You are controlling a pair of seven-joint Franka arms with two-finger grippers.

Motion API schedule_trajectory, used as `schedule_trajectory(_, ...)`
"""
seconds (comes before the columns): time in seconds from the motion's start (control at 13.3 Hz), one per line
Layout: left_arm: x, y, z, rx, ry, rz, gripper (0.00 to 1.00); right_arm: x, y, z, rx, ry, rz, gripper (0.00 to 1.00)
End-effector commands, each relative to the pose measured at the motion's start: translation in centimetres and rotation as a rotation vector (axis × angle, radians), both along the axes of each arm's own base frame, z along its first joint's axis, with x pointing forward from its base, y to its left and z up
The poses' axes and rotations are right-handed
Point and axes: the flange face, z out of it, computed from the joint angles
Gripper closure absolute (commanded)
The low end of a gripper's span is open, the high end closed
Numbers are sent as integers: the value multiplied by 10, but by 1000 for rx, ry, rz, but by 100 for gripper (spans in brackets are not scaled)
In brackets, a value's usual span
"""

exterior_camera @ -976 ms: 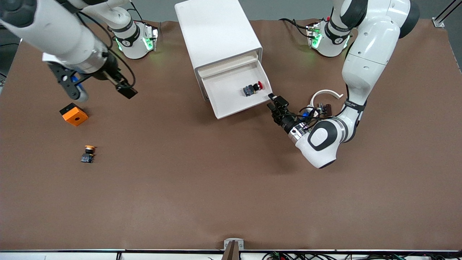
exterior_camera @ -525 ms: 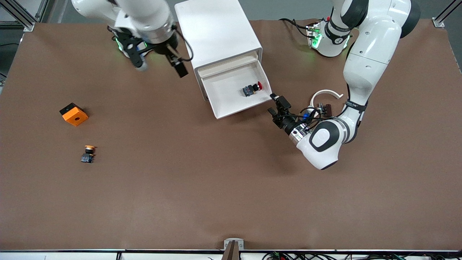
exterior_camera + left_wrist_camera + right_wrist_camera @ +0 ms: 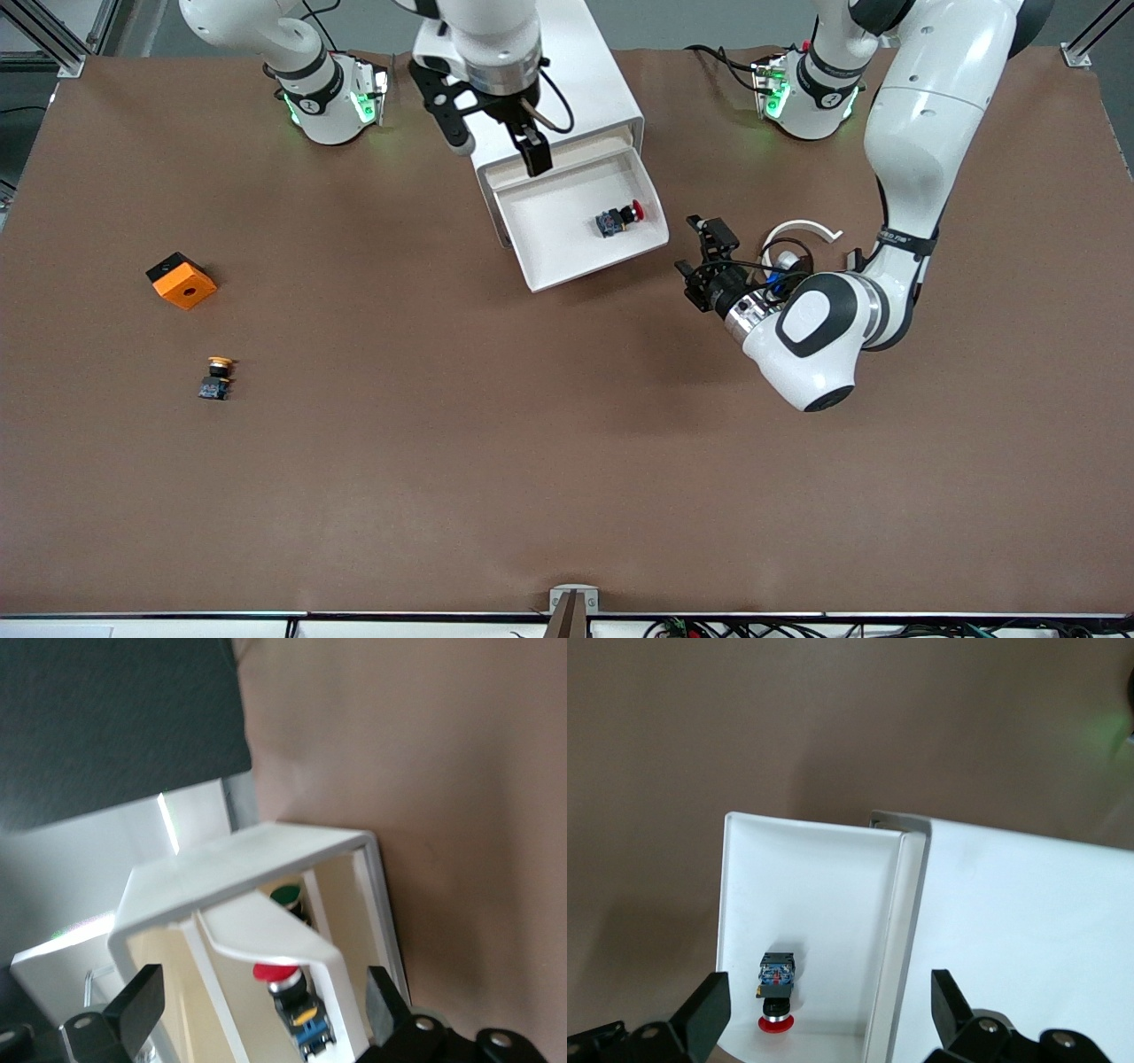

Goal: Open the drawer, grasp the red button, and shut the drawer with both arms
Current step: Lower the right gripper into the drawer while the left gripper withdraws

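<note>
The white cabinet [image 3: 589, 84] has its top drawer [image 3: 549, 244] pulled out. The red-capped button [image 3: 622, 217] lies on its side in the drawer, at the side toward the left arm's end. My right gripper [image 3: 499, 156] is open and empty, up over the back of the open drawer and the cabinet's front edge. Its wrist view looks down on the drawer [image 3: 824, 904] and the button [image 3: 773, 988] between its fingers [image 3: 702, 1017]. My left gripper [image 3: 687, 243] is open and empty, low beside the drawer toward the left arm's end. Its wrist view shows the drawer's front [image 3: 266, 939] and the button [image 3: 288, 992].
An orange cube [image 3: 182, 280] and a button with an orange-yellow cap [image 3: 215, 377] lie on the brown table toward the right arm's end, the button nearer to the front camera. A green cap [image 3: 285, 896] shows past the drawer front in the left wrist view.
My right arm has swung from over the orange cube to over the cabinet and the open drawer. My left gripper has drawn back from the drawer's corner toward the left arm's end.
</note>
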Motion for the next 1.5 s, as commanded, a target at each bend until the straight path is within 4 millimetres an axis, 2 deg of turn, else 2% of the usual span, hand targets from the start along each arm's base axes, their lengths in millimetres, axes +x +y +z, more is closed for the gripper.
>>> schedule_trajectory(0.0,2,22,17,-45,-121,-120,0,-2,24,-34,-30,2,-27,0)
schedule_trajectory(0.15,9,36,25,-86,-241,-241,0,-2,37,-54,-24,-9,-63,0)
schedule_trajectory(0.53,42,112,61,-149,-528,-500,0,-16,74,-88,8,-51,-97,0)
schedule_trajectory(0.75,64,150,80,-265,-720,-672,0,-22,90,-112,4,-56,-100,0)
schedule_trajectory(0.9,64,172,86,-353,-806,-761,0,-21,96,-132,-7,-55,-116,0)
schedule_trajectory(1.05,60,181,97,-406,-880,-856,0,-16,102,-160,-13,-59,-120,0)
schedule_trajectory(1.2,64,188,102,-454,-947,-939,0,-14,108,-183,-16,-70,-115,0)
schedule_trajectory(1.43,66,190,115,-525,-1021,-1169,0,-7,105,-189,-22,-71,-111,0)
